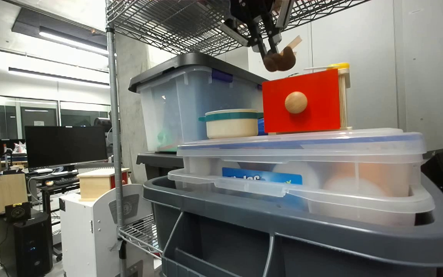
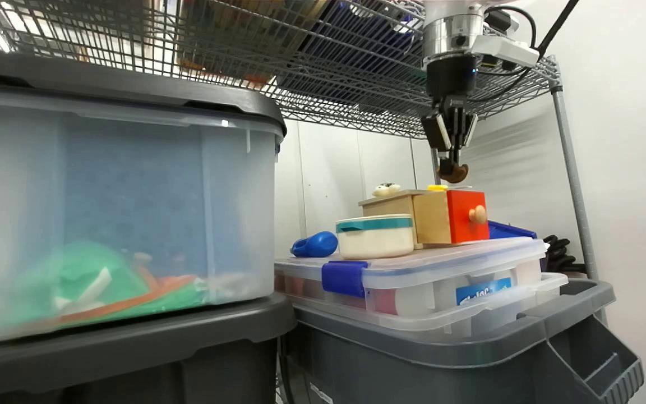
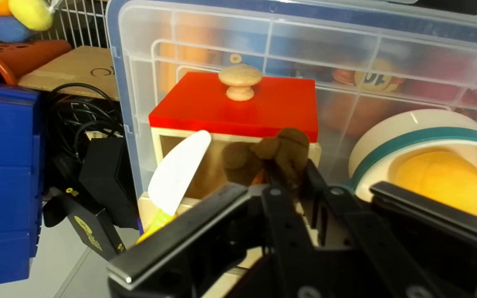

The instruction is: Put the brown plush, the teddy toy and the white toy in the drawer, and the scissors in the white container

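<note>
My gripper [image 3: 291,170] is shut on the brown plush [image 3: 292,142], which hangs over the red-fronted drawer [image 3: 197,103] in the wrist view. In both exterior views the brown plush [image 1: 287,59] [image 2: 460,175] is in the air above the drawer [image 1: 275,115] [image 2: 457,221], pulled part-way from its casing [image 2: 390,207]. A white blade with a yellow handle, seemingly the scissors [image 3: 180,171], lies across the drawer's side. The white toy [image 2: 386,189], dark-spotted, rests on the casing. Beside it stands the white container [image 2: 376,244], teal-banded, with something yellow inside [image 3: 441,182]. I cannot make out the teddy toy.
A clear lidded bin [image 1: 360,150] supports the drawer and container. Wire shelving [image 1: 175,23] spans overhead, near the arm. A large clear bin [image 2: 132,185] stands alongside. A blue rounded object [image 2: 316,245] lies by the container. Blue bins [image 3: 2,186] are at the wrist view's left.
</note>
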